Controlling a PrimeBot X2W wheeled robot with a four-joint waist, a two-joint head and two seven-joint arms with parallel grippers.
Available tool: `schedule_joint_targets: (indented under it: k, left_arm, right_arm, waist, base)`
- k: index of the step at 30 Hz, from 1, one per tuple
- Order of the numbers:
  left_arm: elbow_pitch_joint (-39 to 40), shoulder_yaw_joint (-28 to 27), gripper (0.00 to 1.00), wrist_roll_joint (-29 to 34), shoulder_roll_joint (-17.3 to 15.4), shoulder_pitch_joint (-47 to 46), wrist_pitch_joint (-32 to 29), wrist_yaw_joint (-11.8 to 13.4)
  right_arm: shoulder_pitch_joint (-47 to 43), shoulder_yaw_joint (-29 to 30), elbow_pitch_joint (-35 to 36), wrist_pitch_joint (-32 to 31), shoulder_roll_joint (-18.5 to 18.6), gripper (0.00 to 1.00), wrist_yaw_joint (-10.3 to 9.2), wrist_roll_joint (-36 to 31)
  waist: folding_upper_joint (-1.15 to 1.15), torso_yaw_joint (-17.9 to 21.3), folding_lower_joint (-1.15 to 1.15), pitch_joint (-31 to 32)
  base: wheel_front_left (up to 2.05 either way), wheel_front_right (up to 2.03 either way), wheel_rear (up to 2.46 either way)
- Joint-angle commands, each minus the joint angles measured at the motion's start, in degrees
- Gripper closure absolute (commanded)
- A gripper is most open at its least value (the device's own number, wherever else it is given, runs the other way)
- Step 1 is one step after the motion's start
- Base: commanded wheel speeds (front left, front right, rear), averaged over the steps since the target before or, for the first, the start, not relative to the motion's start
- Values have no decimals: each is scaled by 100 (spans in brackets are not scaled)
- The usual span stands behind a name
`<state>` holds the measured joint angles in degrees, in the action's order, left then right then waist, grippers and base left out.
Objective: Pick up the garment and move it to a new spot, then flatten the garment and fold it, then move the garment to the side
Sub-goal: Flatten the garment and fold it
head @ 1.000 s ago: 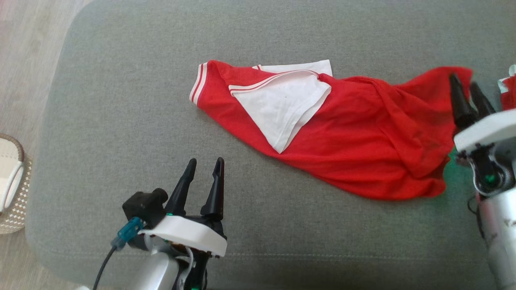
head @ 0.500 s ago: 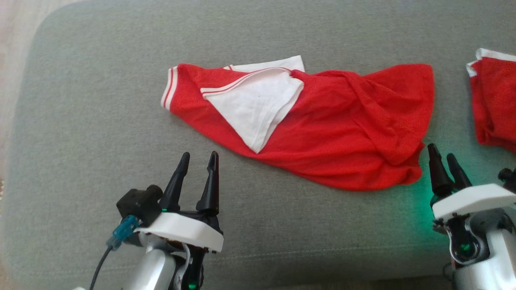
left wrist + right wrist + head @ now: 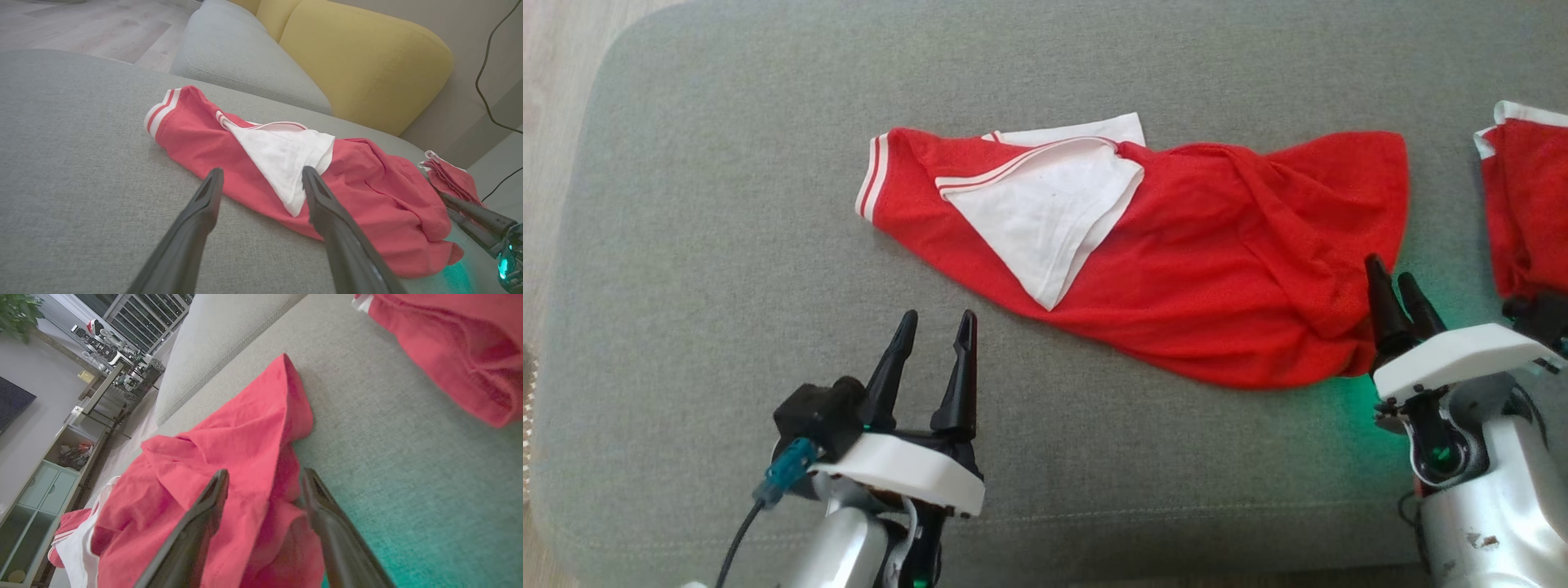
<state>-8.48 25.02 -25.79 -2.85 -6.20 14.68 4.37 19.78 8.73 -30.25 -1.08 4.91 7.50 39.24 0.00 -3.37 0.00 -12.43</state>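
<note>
Red garment (image 3: 1225, 278) with white panel (image 3: 1045, 220) lies crumpled on the grey cushion (image 3: 727, 245)
Striped cuff (image 3: 870, 175) left, hem (image 3: 1396, 188) right. The right claw (image 3: 1390, 269) sits at its near right corner, fingers (image 3: 196, 526) spread with red fabric between them, nothing pinched. The left claw (image 3: 938, 315) hangs spread over bare cushion nearer, apart from the garment. Another red cloth (image 3: 1527, 212) lies further right

Grey cushion (image 3: 727, 245), wide, round-cornered, with wooden floor beyond its left edge. Across the middle, flat on the fabric: a rumpled red garment (image 3: 1241, 286), white-striped hem (image 3: 870, 175) at the left end, white panel (image 3: 1054, 220) folded over the upper left part, right end bunched in creases. Near the right edge, apart from it by a bare grey strip: a second red cloth (image 3: 1527, 212) with white trim.
</note>
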Motion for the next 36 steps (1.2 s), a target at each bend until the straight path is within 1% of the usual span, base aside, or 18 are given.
schedule_joint_targets:
  k: [1, 3, 4, 6, 7, 8, 9, 12, 13, 18, 24, 29, 36]
  left_arm:
    - [195, -189, 0, 43, -3, -210, 32, 14]
    - [197, -188, 0, 45, -3, -216, 32, 19]
    - [197, -186, 0, 47, -3, -221, 32, 21]
    - [192, -176, 0, 48, -3, -234, 32, 25]
    - [188, -171, 0, 53, -3, -243, 32, 26]
    - [184, -169, 0, 60, -3, -251, 32, 27]
    - [180, -168, 0, 68, -3, -257, 32, 27]
    - [167, -171, 0, 93, -3, -260, 32, 30]
    - [162, -170, 0, 98, -3, -261, 32, 32]
    - [133, -194, 0, 161, -3, -268, 32, 45]
    - [-19, -110, 0, 181, -3, -333, 32, -4]
    - [-651, 304, 0, 46, -3, -740, 31, -105]
    - [-1601, 784, 0, -528, -3, -1510, -65, -165]
  right_arm:
    - [174, -137, 103, 32, 14, 15, -1, -18]
    - [238, -132, 12, 64, 40, 17, -1, 10]
    - [276, -128, -36, 79, 54, 20, -1, 24]
    - [357, -131, -134, 106, 94, 39, -1, 40]
    - [395, -142, -183, 115, 119, 44, -1, 36]
    - [428, -162, -224, 129, 144, 51, -1, 22]
    - [455, -177, -262, 147, 165, 55, -1, 12]
    - [527, -229, -360, 173, 209, 81, -1, 10]
    - [543, -248, -387, 175, 222, 100, -1, 16]
    - [589, -369, -462, 216, 276, 100, -1, 81]
    - [477, -467, -279, 354, 360, 100, -1, 170]
    - [441, -576, -185, 361, 367, 100, -1, 178]
    - [612, -740, -188, 390, 288, 100, -1, 147]
  waist:
    - [0, -25, 0, -13]
    - [0, -43, 0, -26]
    - [0, -51, 0, -30]
    - [0, -71, 0, -38]
    - [0, -81, 0, -43]
    - [0, -91, 0, -48]
    - [0, -100, 0, -50]
    - [0, -116, 0, -57]
    - [0, -120, 0, -58]
    - [0, -100, 0, -52]
    - [0, 18, 0, -62]
    - [0, 178, 0, -101]
    - [0, 380, 0, -232]
  base:
    - [0, 0, 0]
    - [0, 0, 0]
    - [0, 0, 0]
    - [0, 0, 0]
    - [0, 0, 0]
    - [0, 0, 0]
    - [0, 0, 0]
    - [0, 0, 0]
    - [0, 0, 0]
    - [0, 0, 0]
    - [0, 0, 0]
    - [0, 0, 0]
    - [0, 0, 0]
